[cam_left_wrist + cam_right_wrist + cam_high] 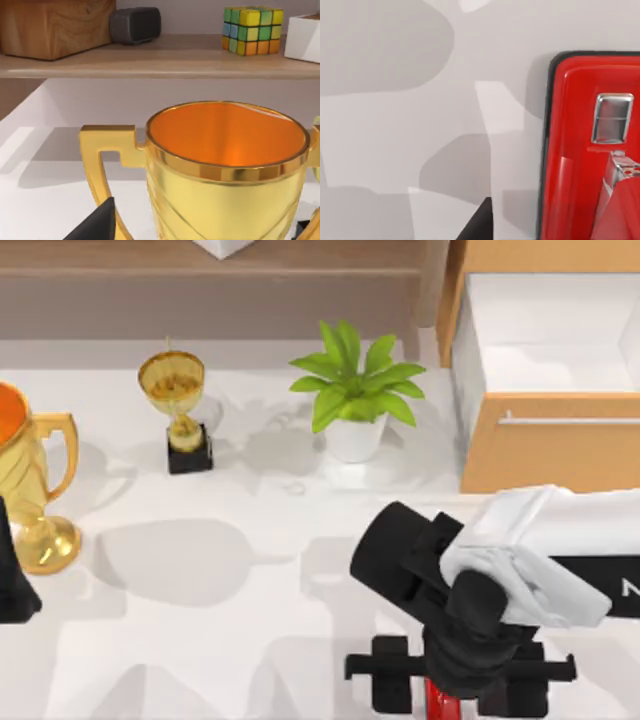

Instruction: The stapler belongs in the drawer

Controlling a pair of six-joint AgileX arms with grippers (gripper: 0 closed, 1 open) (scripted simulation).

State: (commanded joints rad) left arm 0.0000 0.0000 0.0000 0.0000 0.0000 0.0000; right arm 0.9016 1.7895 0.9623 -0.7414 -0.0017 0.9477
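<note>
The white table (250,580) carried everything. Up and to the right of the right gripper (440,702) sat the drawer (550,445), pulled open, white inside. The stapler (436,702), red, lay directly beneath that gripper at the near edge; whether its fingers were spread or pinching, I could not tell. The left gripper (12,590) idled beside a big gold trophy (30,480). A misaligned descent (likely, given the narrow stapler) could nudge it off the table. The right wrist view revealed the stapler's metal plate (612,117), which the arm hid from above.

A large gold trophy (35,490) stands at the tabletop's left edge; a small trophy (180,410) and potted plant (355,390) sit near its back edge.
</note>
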